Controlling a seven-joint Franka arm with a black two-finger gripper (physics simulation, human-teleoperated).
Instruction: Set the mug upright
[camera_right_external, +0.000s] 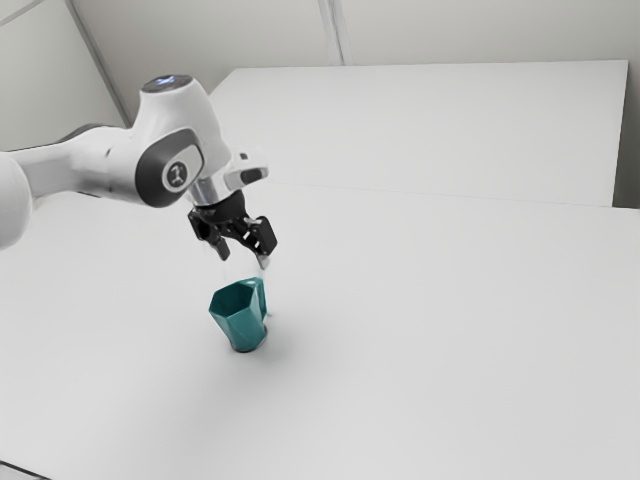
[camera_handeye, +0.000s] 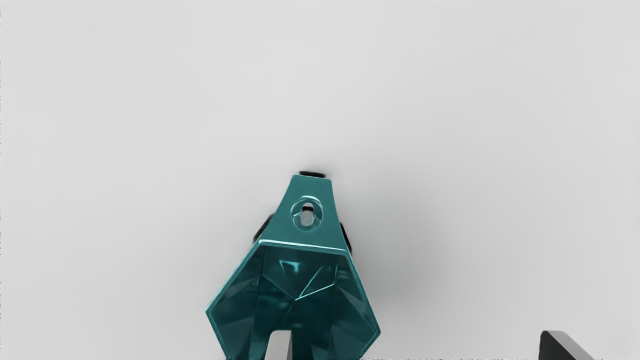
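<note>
The mug (camera_right_external: 242, 322) stands on the white table (camera_right_external: 450, 340), mouth up and foot down, so it looks upright, just as the task wants. The gripper (camera_right_external: 244, 259) is open and holds nothing. It hangs over the mug, with one finger (camera_handeye: 280, 346) over the mug's mouth and the other well out to the side of the mug. I can't tell how close the low tips are to the rim (camera_handeye: 303, 245).

I think the main job now is to be gentle. The mug has a small foot and a wide top, so a bump up high could tip it over. If the hand moves, it would do best to go straight up from the mug, slow and steady – no swing to the side, and no snag on the handle (camera_handeye: 311, 189). Closing on the rim could pull the mug over.

The table looks flat and smooth all around the mug, with a soft shadow by the mug's foot. A smooth top like that might let the mug slide. Far behind the mug is a big white flat slab (camera_right_external: 430, 130) – and past that, plain pale walls (camera_right_external: 480, 30).
</note>
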